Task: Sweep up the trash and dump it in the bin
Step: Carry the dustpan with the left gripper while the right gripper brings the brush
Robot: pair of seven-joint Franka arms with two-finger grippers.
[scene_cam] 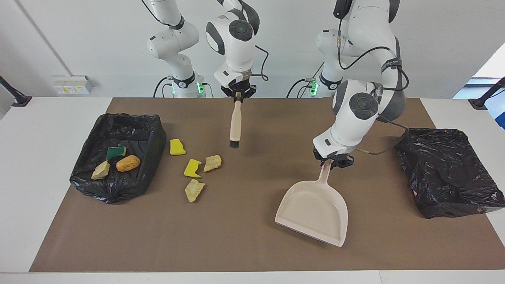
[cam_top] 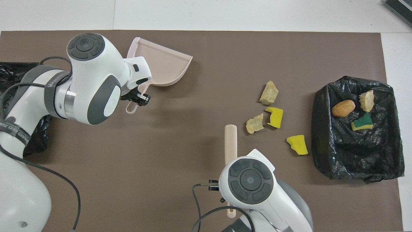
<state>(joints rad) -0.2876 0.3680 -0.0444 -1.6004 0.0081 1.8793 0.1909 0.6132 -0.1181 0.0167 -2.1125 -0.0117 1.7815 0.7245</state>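
Facing view: high, across the table (scene_cam: 23, 157), facing the robots.
Overhead view: steeply down; both share the brown mat (cam_top: 199, 180).

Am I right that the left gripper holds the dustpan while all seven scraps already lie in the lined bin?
Not quite: the left gripper holds the dustpan, but the facing view shows only three scraps in the lined bin; four scraps lie beside it.

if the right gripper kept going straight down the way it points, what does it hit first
The right gripper points straight down, shut on the brush. The bristles would meet the bare brown mat first, near but apparently short of the loose scraps; depth is hard to judge.
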